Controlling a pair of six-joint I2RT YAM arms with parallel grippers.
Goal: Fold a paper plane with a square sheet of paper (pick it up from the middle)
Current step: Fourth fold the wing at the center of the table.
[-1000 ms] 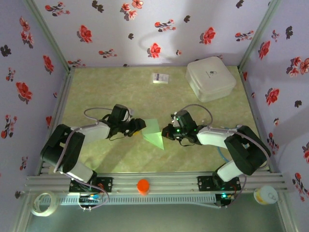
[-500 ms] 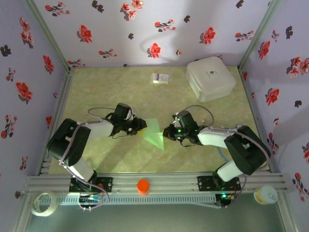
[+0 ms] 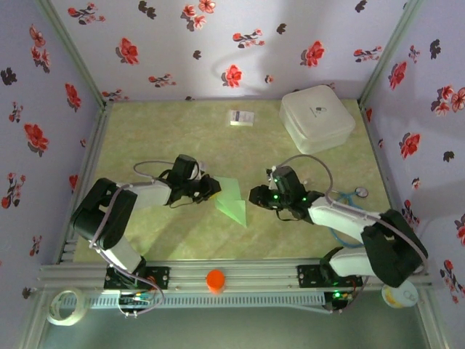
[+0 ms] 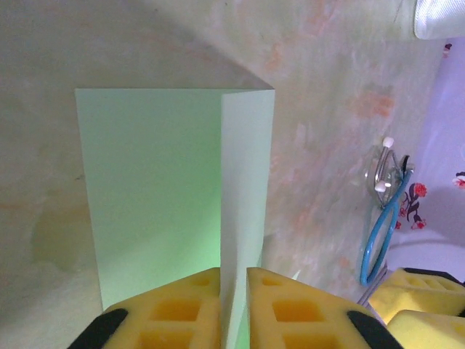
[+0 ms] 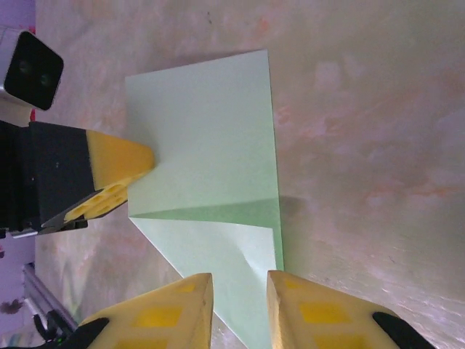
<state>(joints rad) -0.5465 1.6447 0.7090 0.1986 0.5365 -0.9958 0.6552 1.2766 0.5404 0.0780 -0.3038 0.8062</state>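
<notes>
The square sheet of paper (image 3: 232, 201) is pale green and partly folded, with a pointed end toward the near edge. It lies mid-table between my two grippers. My left gripper (image 3: 213, 190) is at the sheet's left edge. In the left wrist view a raised flap of the sheet (image 4: 245, 182) stands between the yellow pads (image 4: 290, 309) of the left gripper (image 4: 232, 291). My right gripper (image 3: 255, 196) is at the sheet's right side, open. In the right wrist view the right gripper (image 5: 240, 294) has its jaws apart over the pointed end of the sheet (image 5: 207, 145).
A white rounded box (image 3: 317, 118) stands at the back right, and a small white printed card (image 3: 241, 117) lies at the back middle. A blue cable (image 3: 340, 236) loops near the right arm. An orange cap (image 3: 215, 280) sits on the front rail.
The left gripper has partly closed around the sheet's left edge. The right gripper has opened and let go of the sheet. The right arm's elbow has swung to the right.
</notes>
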